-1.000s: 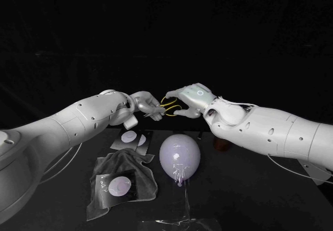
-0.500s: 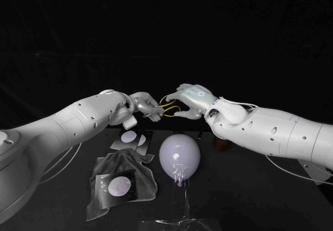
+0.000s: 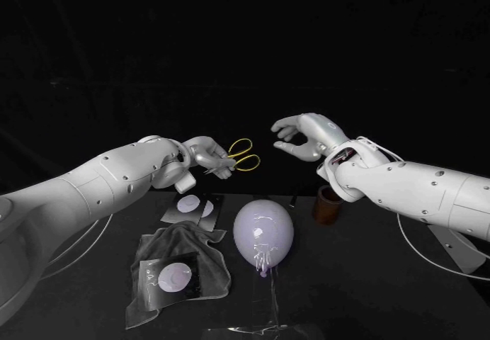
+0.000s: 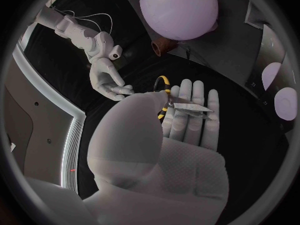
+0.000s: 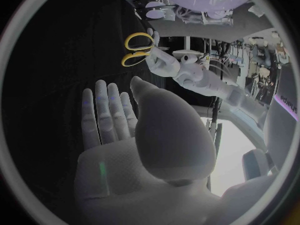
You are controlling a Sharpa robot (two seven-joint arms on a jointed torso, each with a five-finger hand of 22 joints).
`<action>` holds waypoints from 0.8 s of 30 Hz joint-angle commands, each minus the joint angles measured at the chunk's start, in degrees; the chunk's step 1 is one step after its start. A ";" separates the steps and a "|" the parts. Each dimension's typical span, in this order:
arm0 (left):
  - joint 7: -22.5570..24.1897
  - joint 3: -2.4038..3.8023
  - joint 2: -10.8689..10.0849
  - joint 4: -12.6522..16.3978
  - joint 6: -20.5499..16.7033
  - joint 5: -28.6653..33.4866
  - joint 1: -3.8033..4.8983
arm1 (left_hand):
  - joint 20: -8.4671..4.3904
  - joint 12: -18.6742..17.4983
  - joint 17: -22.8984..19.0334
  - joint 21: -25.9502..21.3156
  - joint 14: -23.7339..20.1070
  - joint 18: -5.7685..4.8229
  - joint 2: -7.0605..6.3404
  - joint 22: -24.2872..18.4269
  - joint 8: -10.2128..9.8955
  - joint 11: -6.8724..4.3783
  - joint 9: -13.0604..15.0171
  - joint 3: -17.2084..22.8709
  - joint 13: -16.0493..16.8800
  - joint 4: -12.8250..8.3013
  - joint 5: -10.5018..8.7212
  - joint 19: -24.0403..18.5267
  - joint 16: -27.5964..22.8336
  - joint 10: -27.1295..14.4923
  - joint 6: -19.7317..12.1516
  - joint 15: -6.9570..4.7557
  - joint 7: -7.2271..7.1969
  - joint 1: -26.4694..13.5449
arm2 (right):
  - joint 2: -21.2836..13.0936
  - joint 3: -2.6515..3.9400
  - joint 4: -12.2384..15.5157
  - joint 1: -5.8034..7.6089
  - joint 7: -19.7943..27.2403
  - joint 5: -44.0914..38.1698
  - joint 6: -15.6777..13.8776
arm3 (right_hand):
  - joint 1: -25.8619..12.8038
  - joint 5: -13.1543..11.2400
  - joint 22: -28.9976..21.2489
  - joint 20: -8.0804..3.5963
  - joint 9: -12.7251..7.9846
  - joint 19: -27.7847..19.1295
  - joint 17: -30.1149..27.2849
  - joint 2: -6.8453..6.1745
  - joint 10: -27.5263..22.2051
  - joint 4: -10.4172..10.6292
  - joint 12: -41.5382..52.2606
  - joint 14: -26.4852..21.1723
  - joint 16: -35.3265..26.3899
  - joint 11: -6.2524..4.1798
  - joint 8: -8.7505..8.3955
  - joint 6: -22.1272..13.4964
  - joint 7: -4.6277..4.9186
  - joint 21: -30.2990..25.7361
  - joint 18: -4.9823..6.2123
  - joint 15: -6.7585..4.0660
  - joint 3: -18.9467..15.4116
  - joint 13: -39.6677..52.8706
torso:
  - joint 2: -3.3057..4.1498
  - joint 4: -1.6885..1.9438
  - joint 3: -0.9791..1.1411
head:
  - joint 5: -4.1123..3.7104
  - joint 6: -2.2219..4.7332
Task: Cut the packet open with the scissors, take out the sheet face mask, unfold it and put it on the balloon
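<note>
My left hand is raised above the table's far side and holds the yellow-handled scissors by the blades, handles pointing toward my right hand. In the left wrist view the scissors lie across my left hand's fingers. My right hand hovers apart from the scissors, holding nothing; its fingers are spread. The pale lilac balloon lies on the table below. One packet lies left of the balloon, another packet sits on a grey cloth.
A brown cup stands on the table right of the balloon, under my right forearm. A clear plastic piece lies at the front edge, below the balloon's tail.
My right hand has let go of the scissors' handles and drawn back to the right and up. My left hand keeps the scissors, almost where it was.
</note>
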 commanded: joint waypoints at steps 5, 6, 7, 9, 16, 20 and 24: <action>7.46 0.06 -1.11 2.50 -7.35 2.16 -0.11 | 0.16 -0.20 0.08 0.27 0.39 0.53 0.12 0.09 0.15 -0.04 0.11 4.39 0.05 -4.62 0.15 0.24 -0.39 0.37 -0.14 -0.08 0.06 -0.04 | -0.15 0.10 -2.44 0.13 -1.33 21.86 11.88 | -4.61 0.07 -0.56 -2.77 -1.16 8.98 1.75 -1.67 3.46 1.80 -1.20 8.84 2.96 -0.90 0.17 3.05 1.62 2.71 0.52 -2.31 -1.06 -0.06 | 0.18 0.03 0.08 | -0.06 0.43; 7.83 0.06 -1.27 2.87 -7.68 2.25 -0.19 | 0.18 -0.19 0.09 0.29 0.39 0.53 0.11 0.10 0.15 -0.04 0.13 4.40 0.05 -4.64 0.15 0.27 -0.39 0.38 -0.15 -0.10 0.06 -0.07 | 0.08 0.11 -2.70 0.10 -2.35 23.14 13.84 | -5.71 -0.06 -0.42 -3.22 -1.37 11.08 2.40 -1.82 3.89 2.00 -1.34 11.29 4.11 -0.87 0.01 3.18 1.80 3.58 0.45 -2.63 -1.77 0.00 | 0.19 0.00 0.09 | -0.11 0.50; 8.00 0.06 -1.35 3.05 -7.82 2.30 -0.25 | 0.21 -0.19 0.10 0.32 0.39 0.52 0.08 0.11 0.16 -0.05 0.17 4.42 0.05 -4.67 0.15 0.32 -0.40 0.39 -0.16 -0.12 0.06 -0.12 | 0.25 0.11 -2.83 0.08 -2.86 23.83 14.70 | -6.34 -0.04 -0.30 -3.66 -1.69 12.77 2.88 -2.01 3.82 2.03 -1.70 12.63 4.71 -0.88 -0.49 2.63 2.02 4.27 0.49 -2.89 -2.39 -0.01 | 0.23 -0.04 0.09 | -0.18 0.46; 8.26 0.06 -1.45 3.32 -8.00 2.36 -0.41 | 0.24 -0.19 0.12 0.37 0.40 0.51 0.06 0.13 0.17 -0.06 0.22 4.45 0.05 -4.71 0.15 0.38 -0.41 0.41 -0.16 -0.14 0.06 -0.17 | 0.71 0.11 -3.09 0.03 -3.83 25.17 16.23 | -7.12 -0.01 -0.48 -3.89 -1.98 13.77 3.35 -2.00 3.87 2.07 -2.06 13.22 4.89 -0.89 -0.82 2.45 2.10 4.47 0.44 -3.00 -3.16 0.03 | 0.21 -0.07 0.09 | -0.24 0.45; 8.64 0.07 -1.36 3.61 -8.15 2.46 -1.02 | 0.41 -0.19 0.20 0.63 0.46 0.47 0.00 0.23 0.23 -0.11 0.45 4.61 0.06 -4.94 0.16 0.76 -0.44 0.47 -0.19 -0.25 0.05 -0.39 | 2.65 0.10 -3.90 -0.07 -4.88 30.60 21.81 | -8.91 0.07 -4.35 -1.81 -3.54 7.86 2.25 -0.32 -0.83 1.56 -2.60 4.66 -1.56 1.22 -2.47 1.21 3.83 -0.95 -0.34 -0.23 -6.20 -0.20 | 0.12 0.05 0.02 | -0.68 0.68; 8.69 0.07 -1.24 3.66 -8.04 2.48 -1.19 | 0.42 -0.19 0.23 0.70 0.48 0.46 0.01 0.26 0.25 -0.11 0.50 4.65 0.06 -4.98 0.16 0.84 -0.44 0.48 -0.20 -0.26 0.05 -0.45 | 3.50 0.10 -4.07 -0.10 -4.21 34.17 23.62 | -9.43 -0.03 -6.24 -0.48 -4.33 4.96 1.00 0.31 -1.44 1.55 -2.73 2.37 -3.87 1.73 -2.88 0.93 4.27 -3.52 -0.06 0.63 -7.35 -0.20 | 0.06 0.01 -0.04 | -0.88 0.68; 8.71 0.07 -1.18 3.81 -8.06 2.48 -1.27 | 0.44 -0.18 0.25 0.78 0.51 0.47 -0.01 0.29 0.26 -0.12 0.57 4.69 0.06 -5.05 0.16 0.95 -0.44 0.51 -0.20 -0.27 0.05 -0.51 | 4.07 0.10 -3.95 -0.16 -3.41 37.17 24.70 | -10.05 -0.12 -7.85 0.73 -5.27 2.78 -0.50 0.58 -3.32 1.59 -2.84 -0.09 -6.13 2.12 -3.17 -0.17 4.24 -4.89 0.20 1.46 -8.79 -0.26 | 0.04 0.05 -0.06 | -0.87 0.76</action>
